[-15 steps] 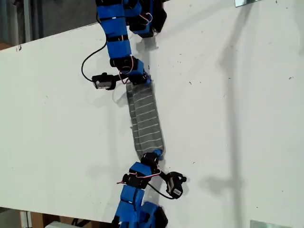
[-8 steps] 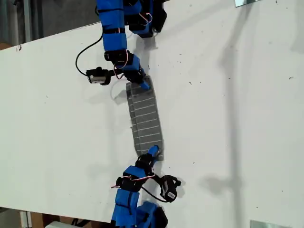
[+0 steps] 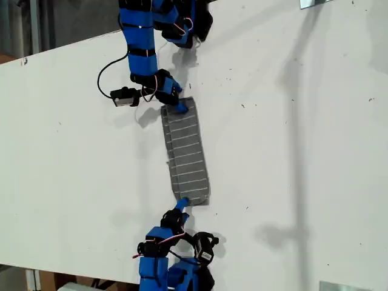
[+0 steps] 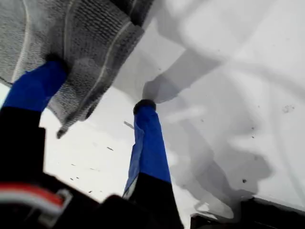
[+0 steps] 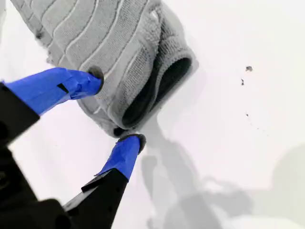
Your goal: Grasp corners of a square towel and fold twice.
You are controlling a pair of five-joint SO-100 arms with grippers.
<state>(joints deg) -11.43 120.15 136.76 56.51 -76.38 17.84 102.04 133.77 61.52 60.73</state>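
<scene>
In the exterior view the towel [image 3: 187, 151] is recorded as a narrow folded strip lying flat on the white table [image 3: 291, 151], set between two blue arms. One arm's gripper [image 3: 176, 104] is at the strip's far end, towards the top of that view. The other arm's gripper [image 3: 180, 205] is at the near end, towards the bottom. The lower tip is placed near the exterior view's bottom-left corner of the strip. It cannot be told from the wrist views which of these two arms is which.

My first gripper [image 4: 100, 85] is found with its jaws spread. One blue fingertip [image 4: 50, 71] is laid against the striped cloth, just beside a rounded corner [image 4: 71, 119]. The other fingertip [image 4: 144, 107] is set down on bare table, apart from the cloth. Nothing is pinched between them.

My second gripper [image 5: 114, 108] is likewise found spread. One fingertip [image 5: 90, 78] is rested on top of the cloth. The other fingertip [image 5: 131, 142] is at the table surface, just beside the cloth's edge. The doubled layers of the fold [image 5: 157, 86] are seen gaping open directly ahead of the jaws. No cloth is clamped.
</scene>
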